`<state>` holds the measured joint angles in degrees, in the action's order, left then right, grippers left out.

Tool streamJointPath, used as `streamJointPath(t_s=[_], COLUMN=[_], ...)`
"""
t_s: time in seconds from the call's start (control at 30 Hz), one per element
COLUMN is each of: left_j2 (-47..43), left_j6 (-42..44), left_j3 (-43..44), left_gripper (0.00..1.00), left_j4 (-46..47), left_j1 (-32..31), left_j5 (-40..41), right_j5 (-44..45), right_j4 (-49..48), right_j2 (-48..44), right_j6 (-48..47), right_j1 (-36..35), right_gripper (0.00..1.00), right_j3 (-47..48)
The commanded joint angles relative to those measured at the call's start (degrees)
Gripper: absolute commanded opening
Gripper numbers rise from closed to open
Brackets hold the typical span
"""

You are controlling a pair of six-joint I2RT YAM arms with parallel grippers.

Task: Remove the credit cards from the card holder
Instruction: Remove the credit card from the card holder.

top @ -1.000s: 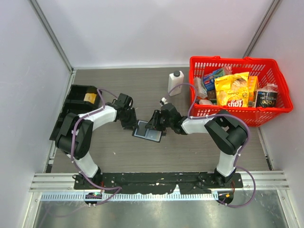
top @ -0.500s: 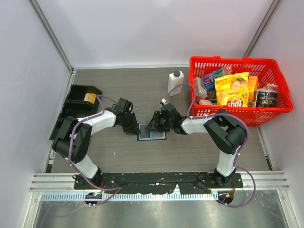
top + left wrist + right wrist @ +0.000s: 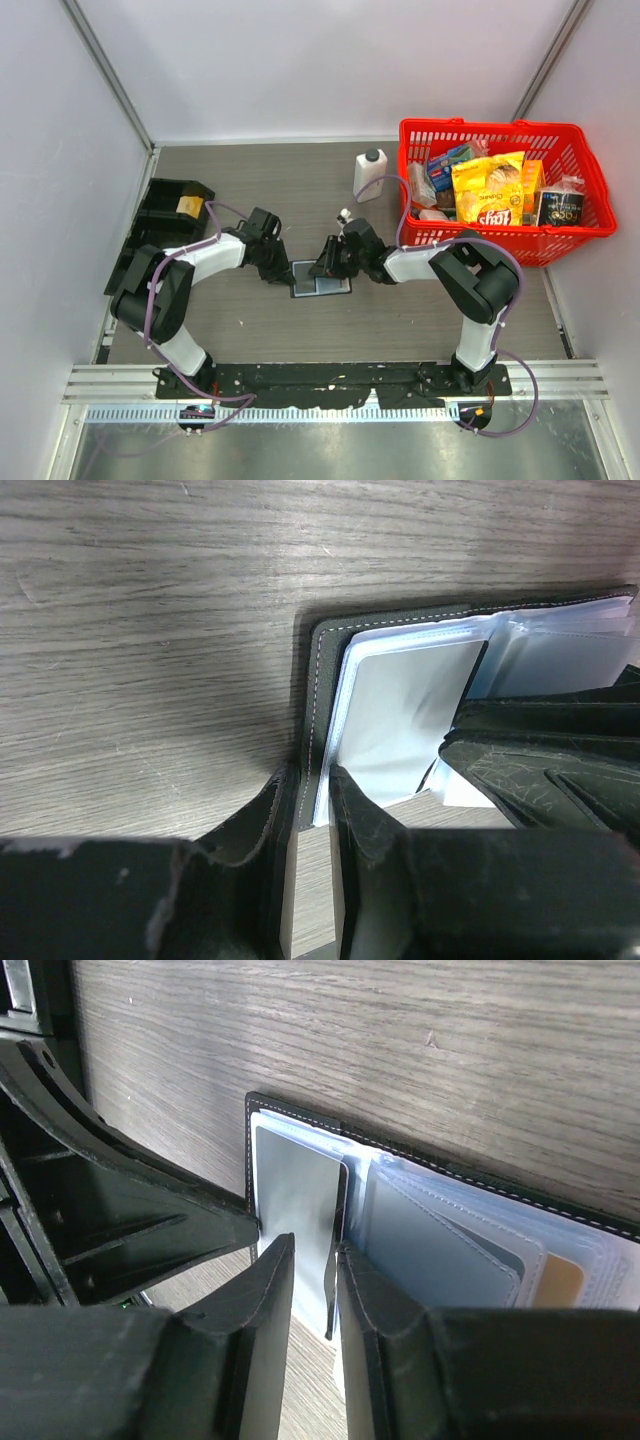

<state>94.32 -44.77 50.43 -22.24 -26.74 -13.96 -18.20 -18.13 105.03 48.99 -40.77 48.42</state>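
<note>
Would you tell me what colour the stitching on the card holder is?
White stitching, clearest in left wrist view.

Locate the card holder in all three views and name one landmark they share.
Top external: card holder at the table's centre.
Left wrist: card holder in the upper right, lying open.
Right wrist: card holder from the centre to the right edge.
Shared landmark: grey wood-grain table.

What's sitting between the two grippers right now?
The open card holder, flat on the table, in the top view. The wrist views show the left gripper closing around its cover edge and the right gripper part open over the cards.
</note>
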Motion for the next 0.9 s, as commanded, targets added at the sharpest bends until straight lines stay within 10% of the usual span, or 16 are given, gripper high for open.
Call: streamJointPath(t_s=[0.0, 0.53, 0.87], left_j2=[1.39, 1.74, 1.48], left_j6=[-0.14, 0.48, 0.92], left_j3=[-1.22, -0.51, -0.34], left_gripper=[0.19, 0.00, 0.00], left_j4=[-0.35, -0.52, -0.96], left_j1=[-1.03, -1.56, -1.65], left_j5=[0.33, -0.19, 1.12], right_j5=[-5.53, -11.95, -6.68], right_j4=[-6.90, -19.39, -7.28], right_j2=[-1.59, -0.19, 0.52], right_j6=[0.14, -1.27, -6.63], right_j1=[-0.62, -1.32, -2.21], right_gripper=[0.26, 0.23, 0.14], right_j3=[-1.75, -3.42, -1.49])
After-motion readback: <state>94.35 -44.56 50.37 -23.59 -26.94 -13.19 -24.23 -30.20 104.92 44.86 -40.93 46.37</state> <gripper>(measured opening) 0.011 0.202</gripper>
